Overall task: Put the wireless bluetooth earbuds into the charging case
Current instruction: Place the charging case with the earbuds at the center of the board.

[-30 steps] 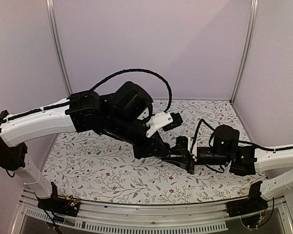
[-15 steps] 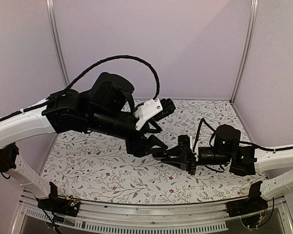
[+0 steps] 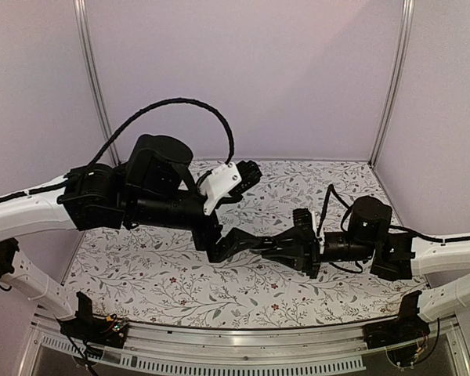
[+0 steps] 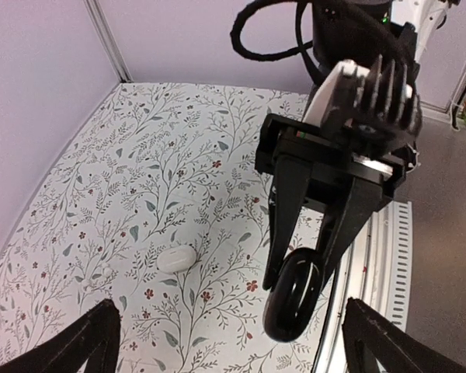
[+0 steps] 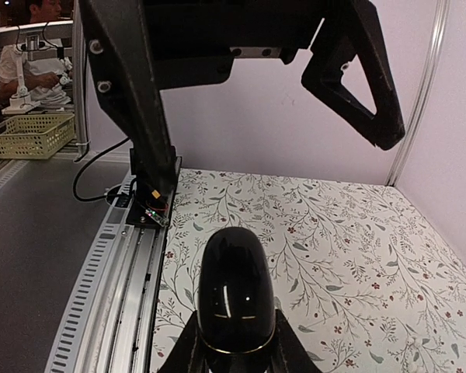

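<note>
- My right gripper (image 5: 234, 353) clamps the black charging case (image 5: 234, 287).
- My left gripper (image 4: 229, 318) gapes wide, facing the case.
- A white oval pebble (image 4: 176, 258) lies on the floral tabletop (image 4: 140, 155), apart from the case.

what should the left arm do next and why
Probably lower the left gripper toward the white oval piece lying on the table: its jaws are wide open and empty, and the right gripper is already shut on the black oval case.
</note>
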You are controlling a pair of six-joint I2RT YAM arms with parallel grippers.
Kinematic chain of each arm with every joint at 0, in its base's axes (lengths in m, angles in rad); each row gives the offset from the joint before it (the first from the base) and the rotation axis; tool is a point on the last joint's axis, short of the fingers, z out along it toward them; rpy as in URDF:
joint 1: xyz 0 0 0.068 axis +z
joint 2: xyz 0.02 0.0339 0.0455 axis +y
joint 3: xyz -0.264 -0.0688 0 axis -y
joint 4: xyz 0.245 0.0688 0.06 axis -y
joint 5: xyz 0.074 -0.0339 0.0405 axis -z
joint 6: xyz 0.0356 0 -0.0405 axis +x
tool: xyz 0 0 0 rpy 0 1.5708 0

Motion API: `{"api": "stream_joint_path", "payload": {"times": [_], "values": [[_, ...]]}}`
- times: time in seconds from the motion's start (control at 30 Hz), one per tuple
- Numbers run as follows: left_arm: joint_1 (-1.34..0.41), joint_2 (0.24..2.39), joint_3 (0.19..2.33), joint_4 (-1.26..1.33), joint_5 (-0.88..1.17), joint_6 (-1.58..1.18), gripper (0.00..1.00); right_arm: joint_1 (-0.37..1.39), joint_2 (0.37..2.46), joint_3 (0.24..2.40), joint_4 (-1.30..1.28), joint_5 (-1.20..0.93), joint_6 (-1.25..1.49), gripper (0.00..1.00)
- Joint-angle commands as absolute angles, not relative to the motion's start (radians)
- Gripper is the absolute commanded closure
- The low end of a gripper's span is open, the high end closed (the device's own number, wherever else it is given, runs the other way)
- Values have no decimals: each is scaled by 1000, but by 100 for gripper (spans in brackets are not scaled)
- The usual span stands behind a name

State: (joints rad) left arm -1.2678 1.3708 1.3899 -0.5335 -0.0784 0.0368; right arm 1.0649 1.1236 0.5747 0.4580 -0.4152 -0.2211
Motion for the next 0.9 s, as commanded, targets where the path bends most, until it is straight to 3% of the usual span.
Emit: {"api": "stream_joint_path", "payload": {"times": [0.0, 0.27, 0.57, 0.7, 0.87], "values": [[-1268, 1268, 1251, -348, -114, 70, 0, 998, 1104, 567, 493, -457, -98, 100], [-1202, 1213, 1093, -155, -176, 3, 0, 766, 1143, 564, 446, -529, 157, 100], [-1112, 1285, 1081, -67, -201, -101, 0, 469, 1188, 571, 317, -465, 297, 98], [-1080, 1302, 1077, -72, -217, -155, 0, 327, 1289, 583, 305, -501, 327, 97], [-1055, 1289, 1049, -46, -210, -182, 0, 282, 1447, 638, 301, -573, 334, 97]]}}
